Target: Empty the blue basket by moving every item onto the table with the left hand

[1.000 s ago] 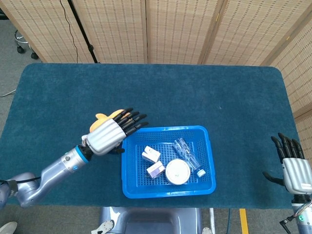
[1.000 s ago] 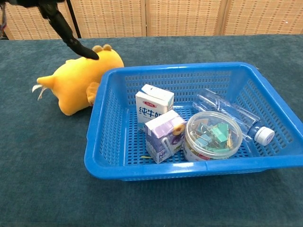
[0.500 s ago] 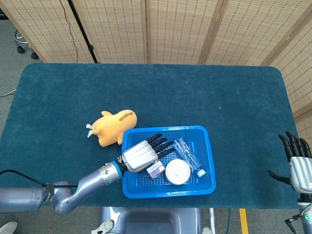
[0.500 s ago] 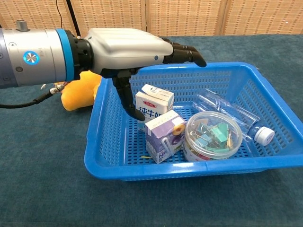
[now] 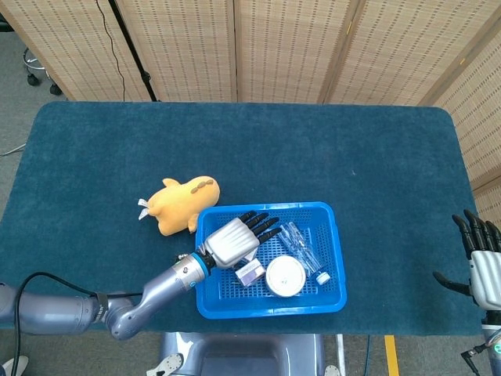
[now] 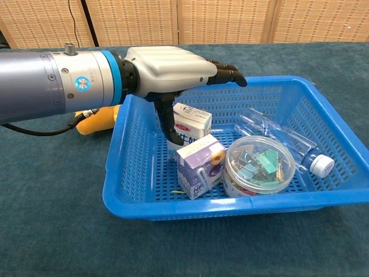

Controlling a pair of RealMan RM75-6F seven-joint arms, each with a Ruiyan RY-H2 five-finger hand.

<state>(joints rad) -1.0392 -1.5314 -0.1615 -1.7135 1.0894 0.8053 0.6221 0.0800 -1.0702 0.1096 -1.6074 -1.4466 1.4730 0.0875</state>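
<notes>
On the teal table sits the blue basket, long axis left to right. My left hand hovers inside it above the white milk carton, fingers spread, thumb pointing down beside it, gripping nothing. My right hand rests open, well apart at the table's edge.
</notes>
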